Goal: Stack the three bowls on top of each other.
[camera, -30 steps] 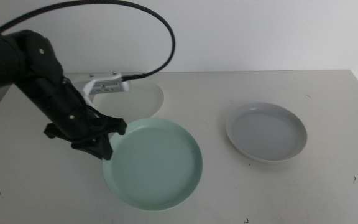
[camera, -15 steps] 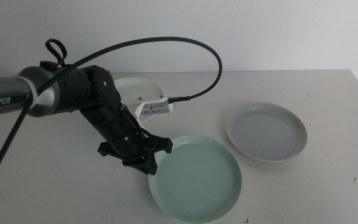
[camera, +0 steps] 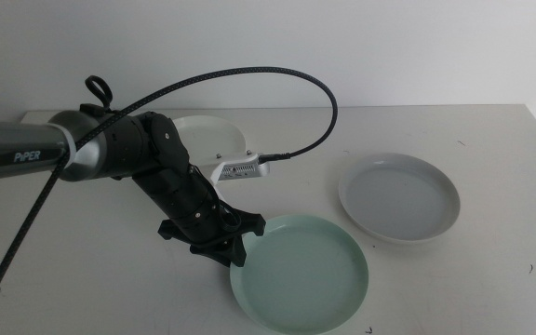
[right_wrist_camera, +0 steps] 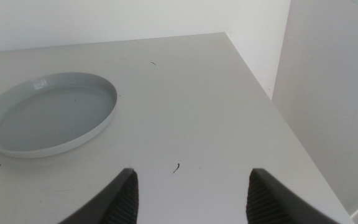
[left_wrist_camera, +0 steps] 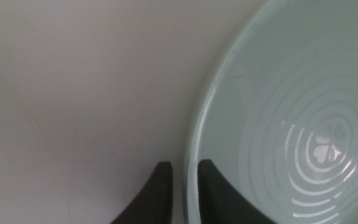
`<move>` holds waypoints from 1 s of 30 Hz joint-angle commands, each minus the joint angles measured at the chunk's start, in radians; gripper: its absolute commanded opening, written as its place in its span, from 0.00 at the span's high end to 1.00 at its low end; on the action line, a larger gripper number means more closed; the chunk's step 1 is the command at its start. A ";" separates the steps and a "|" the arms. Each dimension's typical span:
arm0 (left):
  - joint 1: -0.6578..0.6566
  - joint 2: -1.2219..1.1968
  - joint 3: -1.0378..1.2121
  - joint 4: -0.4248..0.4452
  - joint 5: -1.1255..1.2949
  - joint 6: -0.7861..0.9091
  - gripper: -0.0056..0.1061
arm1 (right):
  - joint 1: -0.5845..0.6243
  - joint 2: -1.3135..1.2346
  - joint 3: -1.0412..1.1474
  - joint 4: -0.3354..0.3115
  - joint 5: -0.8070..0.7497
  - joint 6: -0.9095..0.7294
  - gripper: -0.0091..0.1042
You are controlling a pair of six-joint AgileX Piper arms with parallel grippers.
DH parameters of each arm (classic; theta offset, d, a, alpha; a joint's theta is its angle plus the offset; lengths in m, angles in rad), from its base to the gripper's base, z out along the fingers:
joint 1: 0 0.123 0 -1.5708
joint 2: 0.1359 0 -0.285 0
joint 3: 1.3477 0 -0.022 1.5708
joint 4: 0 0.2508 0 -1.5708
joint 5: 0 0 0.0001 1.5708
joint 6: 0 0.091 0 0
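Right end effector (right_wrist_camera: pixel 191 193) with two dark jaws spread wide apart, holding nothing, above a pale counter (right_wrist_camera: pixel 185 99). Shallow round pale grey plastic bowl (right_wrist_camera: pixel 48 115) resting flat, well apart from both jaws. White wall beyond the counter's edge.

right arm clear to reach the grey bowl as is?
Probably yes. The right gripper hangs open over bare table with the pale grey bowl ahead and nothing between. The left gripper, letting go of the mint green bowl, sits apart from it.
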 commanded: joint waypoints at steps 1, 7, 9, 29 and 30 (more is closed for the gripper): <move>-0.007 -0.053 -0.029 -0.036 0.002 0.010 0.69 | -0.007 -0.023 -0.023 -0.022 -0.069 -0.004 0.52; 0.006 -0.080 -0.068 -0.014 0.062 0.036 0.11 | -0.007 -0.023 -0.023 -0.022 -0.069 -0.004 0.52; 0.017 -0.101 -0.098 -0.018 0.107 0.041 0.01 | -0.007 -0.023 -0.023 -0.022 -0.069 -0.004 0.52; 0.037 -0.449 -0.373 0.639 0.144 -0.380 0.01 | -0.007 -0.023 -0.023 -0.022 -0.069 -0.004 0.52; 0.049 -0.449 -0.392 0.660 0.162 -0.383 0.01 | -0.007 -0.023 -0.023 -0.022 -0.069 -0.004 0.52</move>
